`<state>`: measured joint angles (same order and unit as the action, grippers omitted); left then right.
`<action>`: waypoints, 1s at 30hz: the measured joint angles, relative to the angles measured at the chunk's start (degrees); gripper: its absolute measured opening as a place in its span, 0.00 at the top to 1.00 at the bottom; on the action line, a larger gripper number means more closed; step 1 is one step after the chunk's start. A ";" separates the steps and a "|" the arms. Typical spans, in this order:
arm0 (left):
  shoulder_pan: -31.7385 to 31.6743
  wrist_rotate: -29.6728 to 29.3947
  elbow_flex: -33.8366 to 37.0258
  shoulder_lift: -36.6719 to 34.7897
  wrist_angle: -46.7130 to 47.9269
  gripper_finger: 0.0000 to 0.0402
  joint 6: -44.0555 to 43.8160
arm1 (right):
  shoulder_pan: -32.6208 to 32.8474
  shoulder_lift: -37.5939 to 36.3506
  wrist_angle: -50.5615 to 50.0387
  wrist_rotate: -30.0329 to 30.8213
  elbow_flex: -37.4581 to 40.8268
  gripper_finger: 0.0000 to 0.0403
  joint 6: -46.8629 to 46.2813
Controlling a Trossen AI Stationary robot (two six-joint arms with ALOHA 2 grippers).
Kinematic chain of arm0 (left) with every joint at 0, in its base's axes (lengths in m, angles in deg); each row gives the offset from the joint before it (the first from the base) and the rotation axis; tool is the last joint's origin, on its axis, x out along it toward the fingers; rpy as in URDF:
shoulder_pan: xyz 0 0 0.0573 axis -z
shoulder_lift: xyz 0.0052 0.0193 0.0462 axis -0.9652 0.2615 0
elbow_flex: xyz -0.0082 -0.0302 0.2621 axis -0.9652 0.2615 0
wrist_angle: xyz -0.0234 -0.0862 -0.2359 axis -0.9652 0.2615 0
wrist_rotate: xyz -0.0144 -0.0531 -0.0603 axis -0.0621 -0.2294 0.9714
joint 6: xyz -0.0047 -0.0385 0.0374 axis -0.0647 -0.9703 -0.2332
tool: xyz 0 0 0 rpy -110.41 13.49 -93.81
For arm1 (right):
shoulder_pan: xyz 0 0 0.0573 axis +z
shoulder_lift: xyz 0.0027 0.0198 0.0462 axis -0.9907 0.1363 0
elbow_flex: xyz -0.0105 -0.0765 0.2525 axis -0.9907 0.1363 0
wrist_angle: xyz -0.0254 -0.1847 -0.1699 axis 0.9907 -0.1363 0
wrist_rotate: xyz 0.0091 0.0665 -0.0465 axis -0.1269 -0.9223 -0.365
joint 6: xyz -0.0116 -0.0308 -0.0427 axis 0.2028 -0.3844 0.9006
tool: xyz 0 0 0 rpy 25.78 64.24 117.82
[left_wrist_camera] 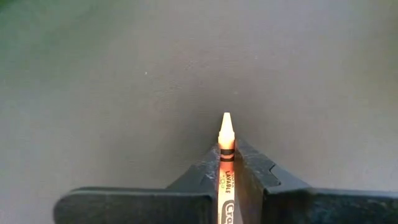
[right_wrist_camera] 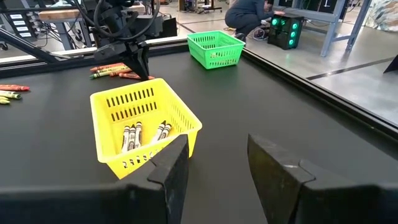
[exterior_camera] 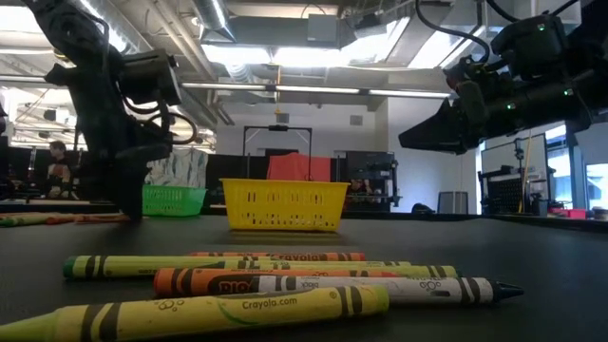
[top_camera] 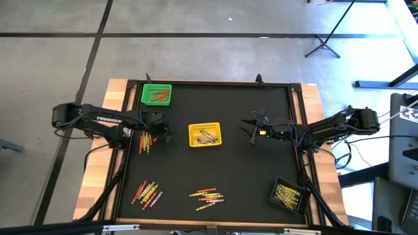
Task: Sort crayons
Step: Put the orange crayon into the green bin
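- Your black matte tabletop (top_camera: pixel 228 163) with its raised wooden rim carries the whole job; the far right stretch is bare, so you have free room there for sweeping either arm across.
- Three mesh baskets stand on it: a green plastic mesh basket (top_camera: pixel 157 94) at the far left corner with reddish-orange sticks inside, a yellow plastic mesh basket (top_camera: pixel 204 134) mid-table holding a few pale wrapped ones, and a black mesh basket (top_camera: pixel 288 194) at the near right corner filled with yellow ones.
- Judging by that, sorting is partly done. Loose thin wax crayons (top_camera: pixel 147 192) lie in a near-left pile, a second bunch (top_camera: pixel 206 196) sits near the front edge, and a small cluster (top_camera: pixel 146 142) rests by the left arm.
- Mind the front bunch: it lies close to the near rim, so your approach there wants to come from above.
- Left claw (top_camera: pixel 159 127) is down just beside the small cluster, between green and yellow baskets, clenched on one orange crayon (left_wrist_camera: pixel 225 163), tip poking out past the fingers.
- Right claw (top_camera: pixel 253 130) hovers right of the yellow basket, released, holding nothing.
- The green basket is near; I'd guess the orange one belongs there.
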<state>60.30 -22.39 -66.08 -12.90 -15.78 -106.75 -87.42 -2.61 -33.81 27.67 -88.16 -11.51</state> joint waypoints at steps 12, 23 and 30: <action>-0.03 -1.66 -6.46 -0.16 1.69 0.95 8.71 | -0.02 0.01 -1.45 0.04 0.00 0.60 0.04; -5.78 -24.79 -16.51 -2.74 5.60 0.95 26.56 | -0.02 0.02 -1.60 0.07 0.00 0.60 0.22; -16.06 -28.56 -13.99 -2.70 -4.50 0.95 40.20 | -0.02 0.02 -1.60 0.94 0.00 0.60 0.24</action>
<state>44.24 -50.95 -80.08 -15.60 -20.28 -66.55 -87.44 -2.59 -35.41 28.61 -88.16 -11.27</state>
